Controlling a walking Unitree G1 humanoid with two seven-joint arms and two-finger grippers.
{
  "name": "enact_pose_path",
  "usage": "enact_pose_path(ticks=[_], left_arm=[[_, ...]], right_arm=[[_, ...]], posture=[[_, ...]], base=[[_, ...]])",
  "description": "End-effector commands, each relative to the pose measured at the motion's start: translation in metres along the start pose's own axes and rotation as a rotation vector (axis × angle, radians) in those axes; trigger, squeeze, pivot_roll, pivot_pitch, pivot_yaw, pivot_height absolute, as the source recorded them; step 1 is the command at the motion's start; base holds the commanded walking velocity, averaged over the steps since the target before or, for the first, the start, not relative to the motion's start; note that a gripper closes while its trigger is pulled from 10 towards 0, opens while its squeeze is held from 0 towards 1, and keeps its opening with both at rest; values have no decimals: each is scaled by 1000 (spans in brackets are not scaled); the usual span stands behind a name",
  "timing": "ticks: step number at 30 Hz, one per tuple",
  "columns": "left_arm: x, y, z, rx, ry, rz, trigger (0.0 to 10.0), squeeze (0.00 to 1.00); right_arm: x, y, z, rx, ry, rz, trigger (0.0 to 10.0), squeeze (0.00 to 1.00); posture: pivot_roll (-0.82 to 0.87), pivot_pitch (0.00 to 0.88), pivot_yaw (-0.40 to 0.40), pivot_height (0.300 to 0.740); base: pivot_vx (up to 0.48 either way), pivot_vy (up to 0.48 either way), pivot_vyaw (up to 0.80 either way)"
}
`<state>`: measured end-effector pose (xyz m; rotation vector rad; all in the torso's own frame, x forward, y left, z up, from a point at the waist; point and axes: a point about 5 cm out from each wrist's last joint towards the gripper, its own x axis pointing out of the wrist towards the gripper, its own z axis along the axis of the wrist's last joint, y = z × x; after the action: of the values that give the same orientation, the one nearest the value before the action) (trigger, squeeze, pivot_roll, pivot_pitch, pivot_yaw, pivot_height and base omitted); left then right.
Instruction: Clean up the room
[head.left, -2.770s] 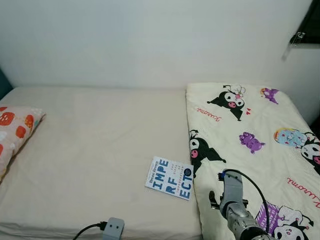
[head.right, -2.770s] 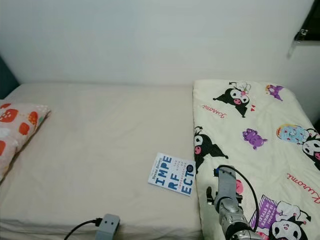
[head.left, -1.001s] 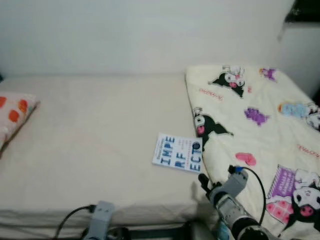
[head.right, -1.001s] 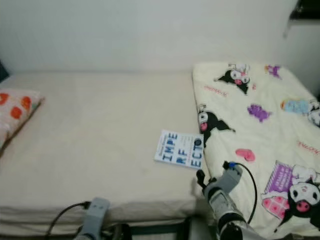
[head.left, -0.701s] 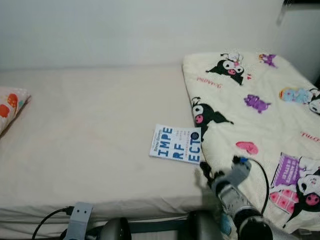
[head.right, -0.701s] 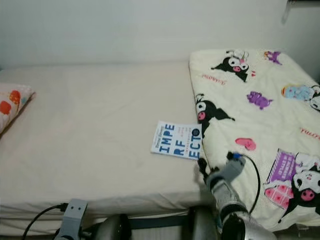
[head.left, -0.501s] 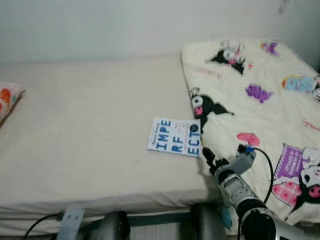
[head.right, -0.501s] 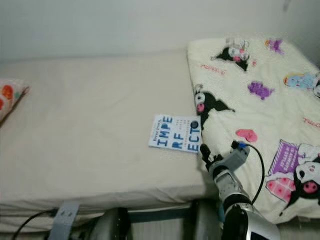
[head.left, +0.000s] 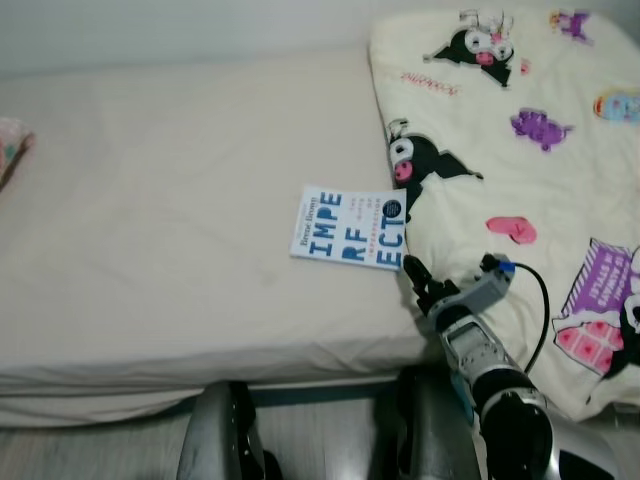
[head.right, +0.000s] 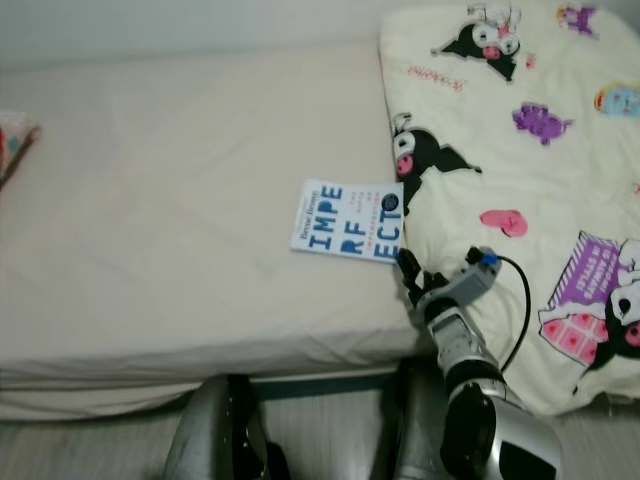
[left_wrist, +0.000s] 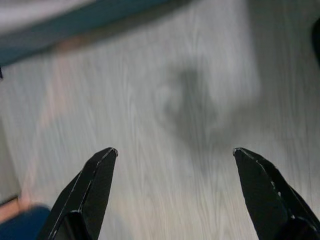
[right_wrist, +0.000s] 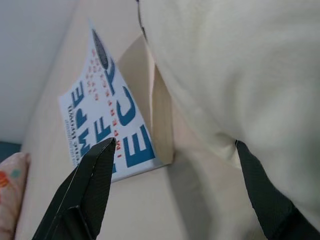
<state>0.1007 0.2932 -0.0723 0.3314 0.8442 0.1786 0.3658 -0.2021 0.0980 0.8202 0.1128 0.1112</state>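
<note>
So the bed (head.left: 150, 200) takes up most of the head view, beige sheet, with a cartoon-print blanket (head.left: 520, 150) piled over the whole 3 o'clock side. The book (head.left: 349, 227) lies flat on the sheet about centre, its 3 o'clock edge touching or maybe just tucked under the blanket's edge. Can't quite tell which.

The bit that matters: the book sits just off at 11 o'clock from the right end effector (head.right: 408, 270), very near, its long axis running roughly 9 to 3. The right arm is clearly the closer one. It reaches up from 5 o'clock, stretched low over the blanket's corner, fingers (right_wrist: 92, 185) spread wide and empty, framing the book's near corner.

The left end effector (left_wrist: 175, 165) hangs open over the wood floor (left_wrist: 165, 75), idle.

My guess is the next step is grabbing the book.
</note>
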Motion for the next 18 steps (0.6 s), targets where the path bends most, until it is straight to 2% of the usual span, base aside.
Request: enact_pose_path(ticks=[1, 5, 12, 14, 18], left_arm=[[-6, 8, -9, 27, 15, -4, 10000, 0], [-4, -2, 0, 49, -42, -53, 10000, 0], [-4, -7, 3, 49, -64, -67, 10000, 0], [-6, -6, 1, 51, -70, -69, 10000, 0], [-14, -2, -9, 62, -64, -64, 10000, 0]], right_arm=[[-1, 0, -14, 51, 49, 6, 10000, 0], [4, 7, -7, 38, 39, 31, 10000, 0], [5, 7, -3, 18, 37, 14, 10000, 0], [7, 11, 2, 26, 24, 38, 10000, 0], [15, 29, 15, 61, -5, 146, 10000, 0]], posture=[[162, 406, 84, 481], [170, 421, 82, 481], [176, 424, 80, 481], [192, 444, 77, 481], [203, 464, 76, 481]], base=[[0, 0, 0], [0, 0, 0], [0, 0, 0], [0, 0, 0], [0, 0, 0]])
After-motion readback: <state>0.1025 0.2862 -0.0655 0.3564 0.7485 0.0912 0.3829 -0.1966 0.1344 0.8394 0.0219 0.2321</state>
